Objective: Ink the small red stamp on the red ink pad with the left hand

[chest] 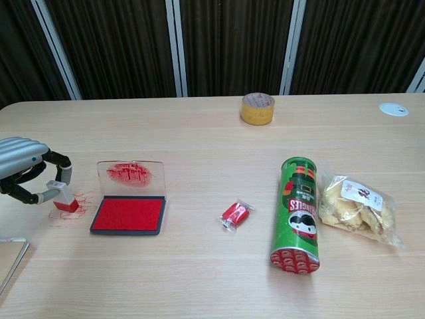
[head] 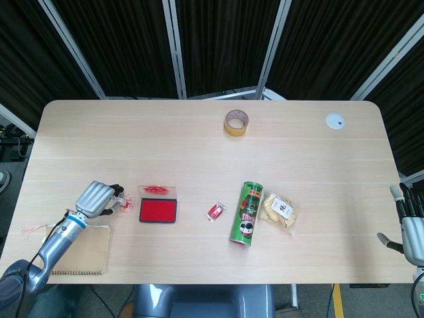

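Under left hand, table (head: pixel 199 152): pale wood; red smears; black curtains behind.
Can (chest: pixel 296 214): green, lying flat, "Pringles", far right of left hand.
Red ink pad (chest: pixel 129 214): lid raised, just right of left hand.
Left hand (chest: pixel 25 174): pinching small red stamp (chest: pixel 65 198), pressed on smears.
Right hand (head: pixel 409 225): empty, fingers spread, above table's right edge.
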